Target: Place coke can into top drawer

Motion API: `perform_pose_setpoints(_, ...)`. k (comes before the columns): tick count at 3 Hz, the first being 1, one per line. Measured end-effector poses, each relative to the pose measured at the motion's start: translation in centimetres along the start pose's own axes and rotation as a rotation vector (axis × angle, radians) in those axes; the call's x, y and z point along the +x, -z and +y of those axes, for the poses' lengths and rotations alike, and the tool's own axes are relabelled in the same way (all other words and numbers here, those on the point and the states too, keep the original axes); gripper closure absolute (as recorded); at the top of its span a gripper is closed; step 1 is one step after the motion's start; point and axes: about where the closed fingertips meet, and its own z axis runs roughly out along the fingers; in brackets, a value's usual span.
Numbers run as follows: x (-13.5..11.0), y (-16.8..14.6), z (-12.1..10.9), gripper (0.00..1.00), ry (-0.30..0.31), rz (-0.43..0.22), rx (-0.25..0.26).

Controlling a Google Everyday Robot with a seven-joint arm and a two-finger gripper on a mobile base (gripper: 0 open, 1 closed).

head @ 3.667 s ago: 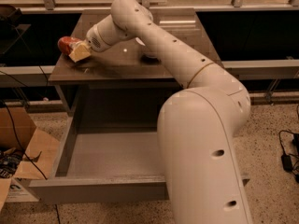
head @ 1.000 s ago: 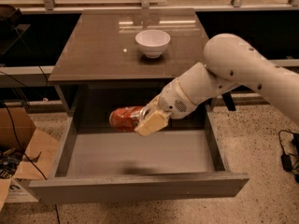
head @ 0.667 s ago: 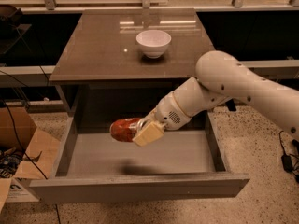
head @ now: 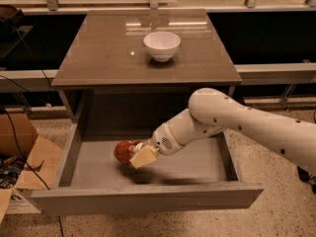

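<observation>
Inside the open top drawer (head: 148, 195), toward its left half, the gripper (head: 137, 155) is opening around the coke can (head: 123, 150), sideways low over the grey floor; whether the can touches it cannot be told. The white arm (head: 237, 120) reaches in from the right, over the drawer's side wall. Above, a white bowl (head: 162, 45) sits on the brown cabinet top (head: 103, 53), and a cardboard box (head: 27, 154) stands just left of the drawer

coke can (head: 124, 151) gone from the 9 o'clock edge of the tabletop (head: 108, 48), now carried down inside the top drawer (head: 148, 196), claw (head: 140, 157) opening around it, sunk lower and toward 8 o'clock within the last second, arm swung off the tabletop
</observation>
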Motion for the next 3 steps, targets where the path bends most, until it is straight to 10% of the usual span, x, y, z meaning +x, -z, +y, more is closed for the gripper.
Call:
perform_pose_setpoints(1,0.58,-2.51,-1.86,0.50,-0.099,-0.044,0.064)
perform_pose_setpoints(3,0.44,-2.50,-1.95,0.04,-0.097,-0.048,0.067)
